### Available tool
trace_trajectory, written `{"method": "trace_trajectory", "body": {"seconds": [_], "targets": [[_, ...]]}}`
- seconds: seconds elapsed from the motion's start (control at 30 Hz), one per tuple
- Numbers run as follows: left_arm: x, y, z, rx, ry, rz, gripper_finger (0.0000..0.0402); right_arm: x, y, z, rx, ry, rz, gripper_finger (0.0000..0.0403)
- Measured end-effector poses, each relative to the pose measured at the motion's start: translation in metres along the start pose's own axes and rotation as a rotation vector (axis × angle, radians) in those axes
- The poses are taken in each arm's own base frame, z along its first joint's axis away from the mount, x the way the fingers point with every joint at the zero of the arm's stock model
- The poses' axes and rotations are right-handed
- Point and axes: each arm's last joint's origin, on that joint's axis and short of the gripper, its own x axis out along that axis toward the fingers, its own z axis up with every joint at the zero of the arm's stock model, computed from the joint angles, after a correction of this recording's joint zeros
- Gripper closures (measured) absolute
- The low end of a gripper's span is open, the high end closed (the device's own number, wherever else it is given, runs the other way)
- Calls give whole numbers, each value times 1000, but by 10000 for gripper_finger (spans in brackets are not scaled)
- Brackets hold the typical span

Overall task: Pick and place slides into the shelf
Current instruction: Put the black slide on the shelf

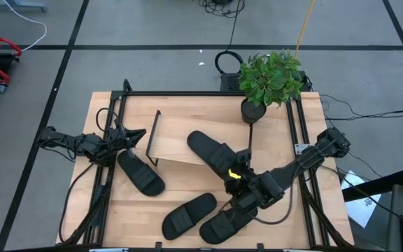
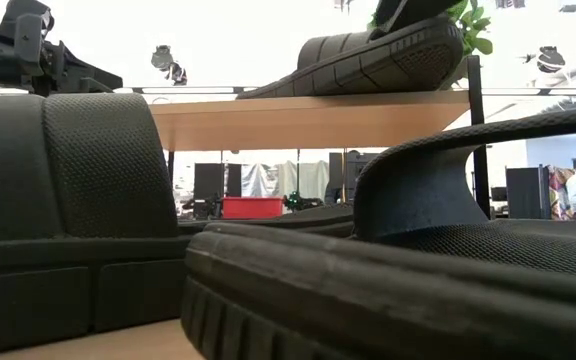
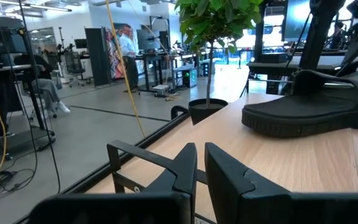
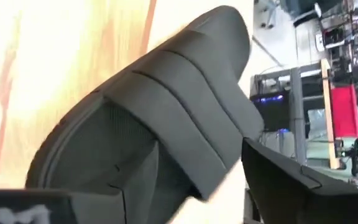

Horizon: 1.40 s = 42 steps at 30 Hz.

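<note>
1. Low light-wood plank shelf (image 1: 177,143) with black wire legs: one black rubber ribbed-strap slide (image 1: 212,150) lies tilted on it, overhanging its front edge.
2. Right gripper (image 1: 238,175): fingers clamped on that slide's strap.
3. Left gripper (image 1: 137,134): fingers nearly together, empty, beside the shelf's left edge.

Shelf (image 1: 177,143) legs hidden under plank, near slides (image 2: 368,290) cropped, right fingers (image 4: 291,180) grip unclear

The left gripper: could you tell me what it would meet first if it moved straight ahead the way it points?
Probably the shelf. The left gripper aims right across the table, and the shelf's near wire end stands just ahead. Its fingers sit nearly closed. Height is unclear, so it might skim over the plank toward the slide on it.
</note>
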Motion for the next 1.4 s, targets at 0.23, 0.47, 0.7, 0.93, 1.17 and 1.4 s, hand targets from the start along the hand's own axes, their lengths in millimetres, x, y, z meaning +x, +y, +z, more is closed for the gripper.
{"method": "trace_trajectory", "body": {"seconds": [0.23, 0.47, 0.7, 0.93, 1.17, 1.4], "targets": [[0, 2, 0, -16, 0, 71, 366, -43, -14, -17, 115, -134, -107, 221], [-1, 7, -6, -82, 41, 256, 366, -73, 1, -44, 127, -236, -92, 388], [-1, 3, -17, -175, 125, 106, 366, -43, 41, -70, 166, -196, -14, 401], [-2, 2, -22, -282, 168, 86, 366, -22, 66, -88, 189, -134, 76, 402], [3, -5, -29, -310, 253, 67, 366, -9, 76, -102, 203, -110, 56, 403], [13, -14, -35, -320, 324, 65, 366, -2, 73, -102, 219, -87, 42, 403]]}}
